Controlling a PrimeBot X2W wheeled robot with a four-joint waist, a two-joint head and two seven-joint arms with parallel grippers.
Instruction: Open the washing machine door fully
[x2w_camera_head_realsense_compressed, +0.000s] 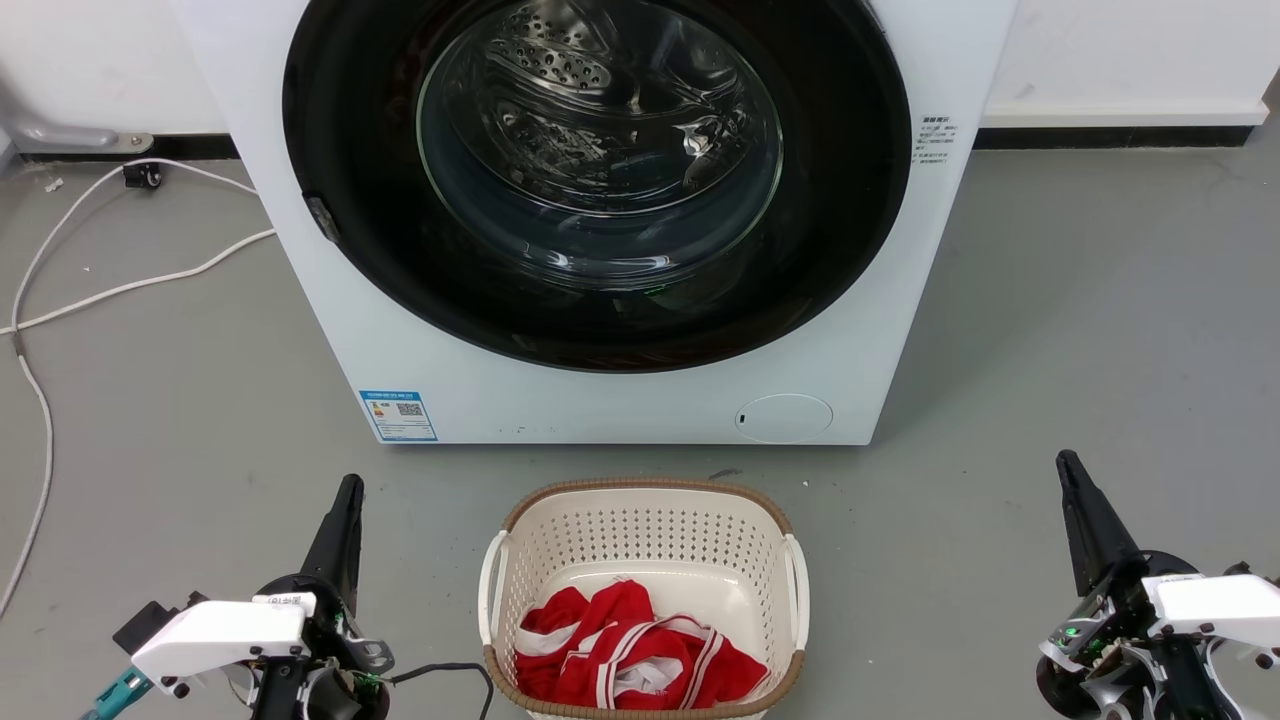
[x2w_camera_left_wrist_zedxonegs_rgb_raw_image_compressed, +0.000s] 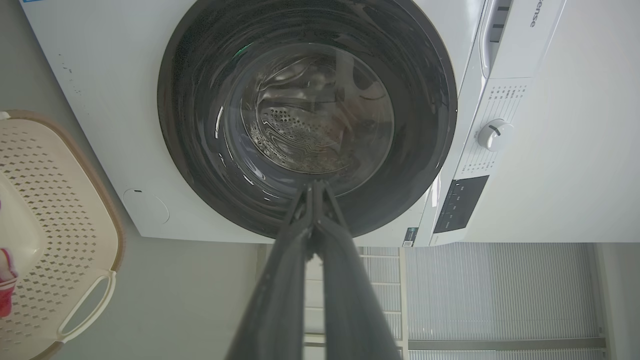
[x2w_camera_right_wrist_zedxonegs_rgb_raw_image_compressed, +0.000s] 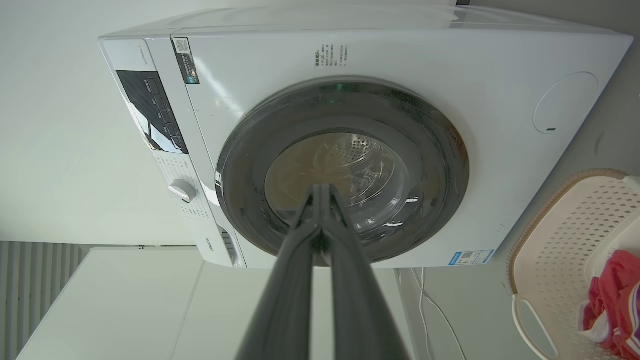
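With the door (x2w_camera_head_realsense_compressed: 597, 180) shut and the left hand (x2w_camera_head_realsense_compressed: 347, 492) and right hand (x2w_camera_head_realsense_compressed: 1068, 468) pinched together, empty, well short of it, reaching its left-edge catch (x2w_camera_head_realsense_compressed: 322, 217) looked next.

My left gripper (x2w_camera_head_realsense_compressed: 350, 487) and right gripper (x2w_camera_head_realsense_compressed: 1066, 462), flanking the basket (x2w_camera_head_realsense_compressed: 640, 484): dark tapered fingers (x2w_camera_head_realsense_compressed: 335, 545), white wrist housings (x2w_camera_head_realsense_compressed: 220, 635); teal fitting (x2w_camera_head_realsense_compressed: 118, 692) left, green light (x2w_camera_head_realsense_compressed: 1072, 632) right.

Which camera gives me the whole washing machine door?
Right wrist view: the washing machine door sits whole in frame, the right gripper crossing part of it. Head and left wrist views each cut its rim off at the picture's top.
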